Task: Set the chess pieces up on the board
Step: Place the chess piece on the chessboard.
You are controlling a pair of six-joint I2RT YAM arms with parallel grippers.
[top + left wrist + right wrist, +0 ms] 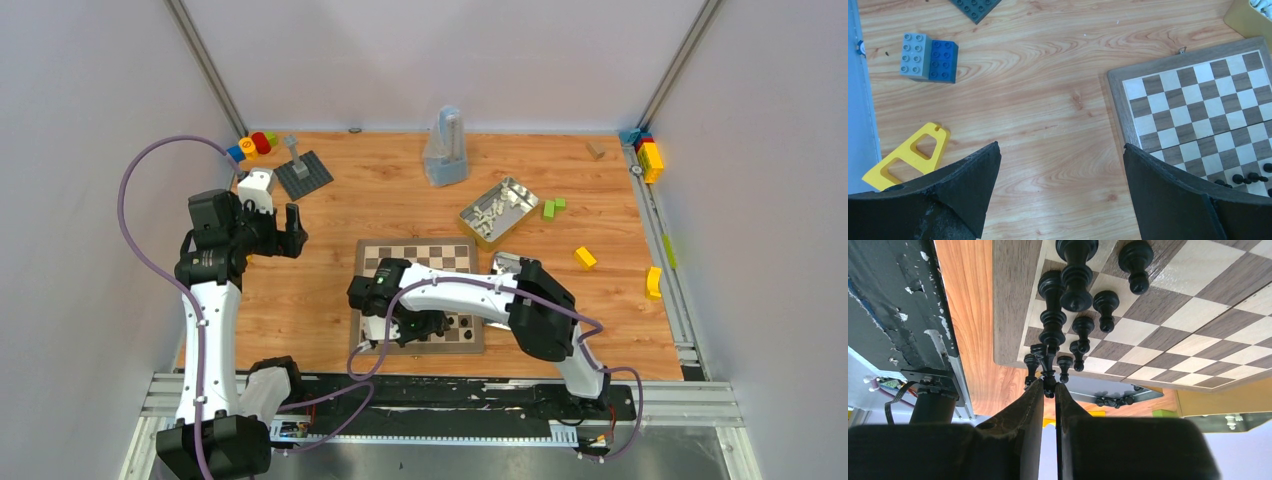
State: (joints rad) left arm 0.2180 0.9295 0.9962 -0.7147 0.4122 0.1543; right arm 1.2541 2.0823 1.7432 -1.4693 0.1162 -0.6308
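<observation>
**Right gripper** point(1049, 390): over the near side of the board point(1013, 300), a little right of centre. Jaws drawn to a narrow slit, pinching the head of a slim black piece point(1048, 375). The piece's long axis runs in line with the fingers, head at the fingertips, base toward the board. Whether the base rests on a square cannot be told.

**Other black pieces** point(1075, 275): upright, clustered on the near rows just beyond the held one.

**Left gripper** point(1060, 145): left of the board, over bare table point(1048, 75). Jaws spread wide, holding nothing.

**White pieces** point(492, 210): heaped in a metal tin point(520, 186), beyond the board's far right corner.
</observation>
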